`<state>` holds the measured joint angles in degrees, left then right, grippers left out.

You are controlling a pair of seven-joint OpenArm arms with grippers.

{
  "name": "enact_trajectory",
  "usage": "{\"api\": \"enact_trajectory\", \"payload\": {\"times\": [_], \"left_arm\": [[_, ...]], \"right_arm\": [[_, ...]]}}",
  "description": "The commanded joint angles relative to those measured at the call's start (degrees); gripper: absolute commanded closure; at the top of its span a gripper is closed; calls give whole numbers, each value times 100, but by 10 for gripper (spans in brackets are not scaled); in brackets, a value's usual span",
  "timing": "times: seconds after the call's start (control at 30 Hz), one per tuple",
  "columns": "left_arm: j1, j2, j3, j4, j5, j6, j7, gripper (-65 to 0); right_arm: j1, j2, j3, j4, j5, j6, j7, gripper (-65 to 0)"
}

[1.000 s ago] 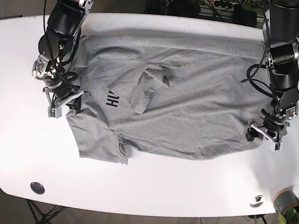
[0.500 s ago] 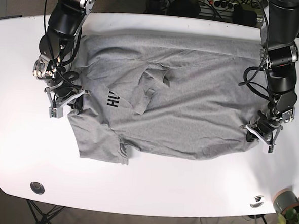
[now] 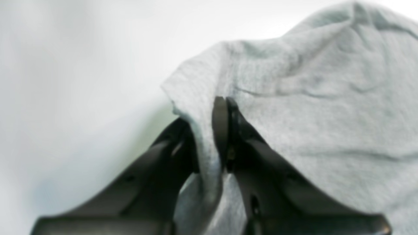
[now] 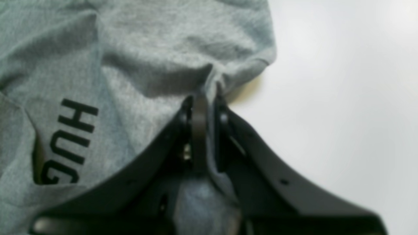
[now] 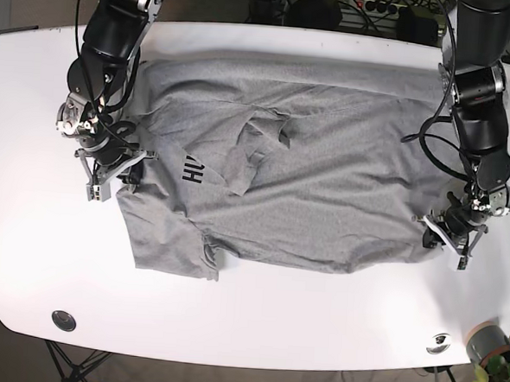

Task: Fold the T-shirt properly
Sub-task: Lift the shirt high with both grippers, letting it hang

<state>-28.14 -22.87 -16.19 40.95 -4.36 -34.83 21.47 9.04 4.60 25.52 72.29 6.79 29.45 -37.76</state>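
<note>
One big white table (image 5: 256,317) is taking up most of the base view. It is holding a shirt.

Next biggest is the T-shirt (image 5: 324,195). It is grey and is lying spread out across the middle of the table, reaching from one arm to the other. It is looking wrinkly, and a loose flap is sitting bunched up near its middle. Black letters (image 5: 190,168) are showing near the side where the right arm is working. In the right wrist view, those letters (image 4: 67,143) are reading "HUG", and part of the word is tucked under a fold.

Two black robot arms are reaching down from the far side of the table.

On the picture's left, the right gripper (image 5: 118,170) is pinching the edge of the shirt. Up close, its black fingers (image 4: 199,130) are squeezing together with grey cloth caught between them.

Across the table, the left gripper (image 5: 453,231) is pinching the other edge of the shirt. Up close, its fingers (image 3: 220,130) are also pressing a fold of grey cloth tight.

Smallest of all, a little grey pot (image 5: 488,342) with a green plant is peeking in at the table's near corner.
</note>
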Motion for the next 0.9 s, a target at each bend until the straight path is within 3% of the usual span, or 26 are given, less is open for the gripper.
{"api": "enact_trajectory", "payload": {"times": [0.0, 0.23, 0.5, 0.7, 0.87], "left_arm": [[49, -117, -267, 947, -52, -3, 283, 0], [366, 50, -329, 2582, -52, -3, 1039, 0], [295, 243, -329, 3663, -43, 15, 1751, 0], [-267, 340, -320, 4164, -17, 24, 2279, 0], [-1050, 340, -320, 4235, -17, 24, 2631, 0]], "right_arm": [[261, 204, 2, 98, -33, -5, -26, -21], [771, 476, -7, 63, -33, 13, -255, -21], [1527, 863, -789, 72, -33, -13, -484, -21], [2494, 1065, -877, 63, -33, 13, -870, -21], [3408, 1311, -1317, 72, -15, 22, -1222, -21]]}}
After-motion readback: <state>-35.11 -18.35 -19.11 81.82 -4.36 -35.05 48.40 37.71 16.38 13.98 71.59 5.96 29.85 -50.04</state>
